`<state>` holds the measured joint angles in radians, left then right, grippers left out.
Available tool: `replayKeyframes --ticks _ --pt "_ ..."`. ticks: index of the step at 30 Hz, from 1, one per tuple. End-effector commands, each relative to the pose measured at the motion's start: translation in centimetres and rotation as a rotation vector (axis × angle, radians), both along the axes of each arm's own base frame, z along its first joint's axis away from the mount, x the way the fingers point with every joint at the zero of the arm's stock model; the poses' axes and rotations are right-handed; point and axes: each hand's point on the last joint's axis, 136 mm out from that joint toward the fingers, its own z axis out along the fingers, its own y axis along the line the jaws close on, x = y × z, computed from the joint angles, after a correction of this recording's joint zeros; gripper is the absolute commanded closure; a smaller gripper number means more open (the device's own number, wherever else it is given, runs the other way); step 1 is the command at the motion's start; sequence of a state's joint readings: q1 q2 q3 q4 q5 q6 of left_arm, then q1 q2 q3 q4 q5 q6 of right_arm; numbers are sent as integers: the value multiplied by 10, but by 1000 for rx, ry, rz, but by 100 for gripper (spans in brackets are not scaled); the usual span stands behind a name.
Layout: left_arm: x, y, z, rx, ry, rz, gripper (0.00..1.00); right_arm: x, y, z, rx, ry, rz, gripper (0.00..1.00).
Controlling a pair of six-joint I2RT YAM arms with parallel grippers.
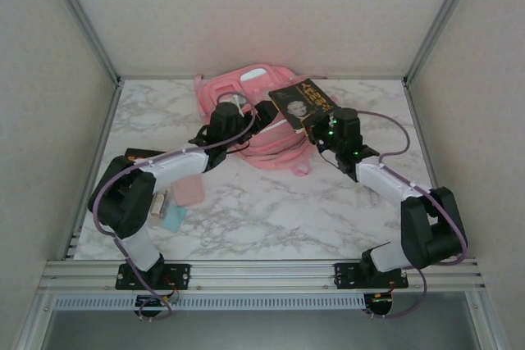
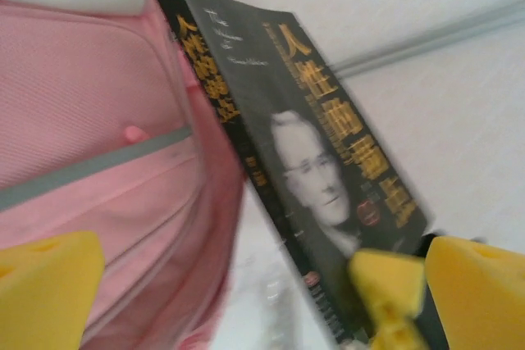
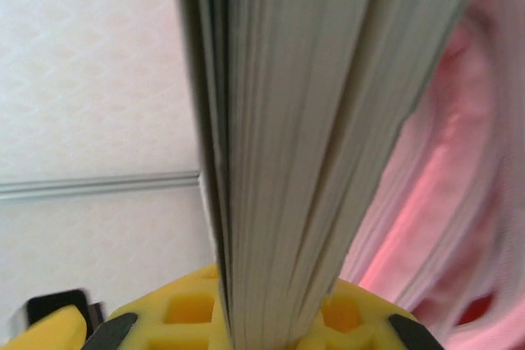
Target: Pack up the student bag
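Bag [image 1: 275, 149]: lay far-centre on surface [image 1: 271, 202].
Right end effector [image 3: 271, 321]: clamped on book [image 1: 302, 102], over bag.
Left end effector [image 2: 262, 284]: jaws wide, held nothing.
Tip: probably left should spread the opening, book fed in edge-on.

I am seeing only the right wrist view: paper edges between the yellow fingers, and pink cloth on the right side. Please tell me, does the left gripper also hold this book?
Observer: No. In the left wrist view the left gripper is wide open. Its yellow fingers are far apart, with the lower corner of the book between them.
Operator: Thank you. And where is the book compared with the bag?
Observer: From the top camera, the right gripper holds it tilted over the right side of the pink backpack, which lies at the back of the marble table.
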<state>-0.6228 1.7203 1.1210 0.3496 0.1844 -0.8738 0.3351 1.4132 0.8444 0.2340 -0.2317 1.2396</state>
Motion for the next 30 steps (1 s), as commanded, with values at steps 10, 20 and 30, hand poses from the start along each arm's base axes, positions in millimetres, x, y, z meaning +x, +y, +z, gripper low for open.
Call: replayKeyframes --ticks 10,20,30 --pt "-1 19 -75 973 -60 -367 7 -34 -104 51 -215 -121 -82 100" --pt "7 8 -123 1192 -28 -548 8 -57 -125 46 -249 -101 -111 100" --pt "16 21 -173 1302 78 -590 57 -64 -130 47 -253 -108 -125 100"
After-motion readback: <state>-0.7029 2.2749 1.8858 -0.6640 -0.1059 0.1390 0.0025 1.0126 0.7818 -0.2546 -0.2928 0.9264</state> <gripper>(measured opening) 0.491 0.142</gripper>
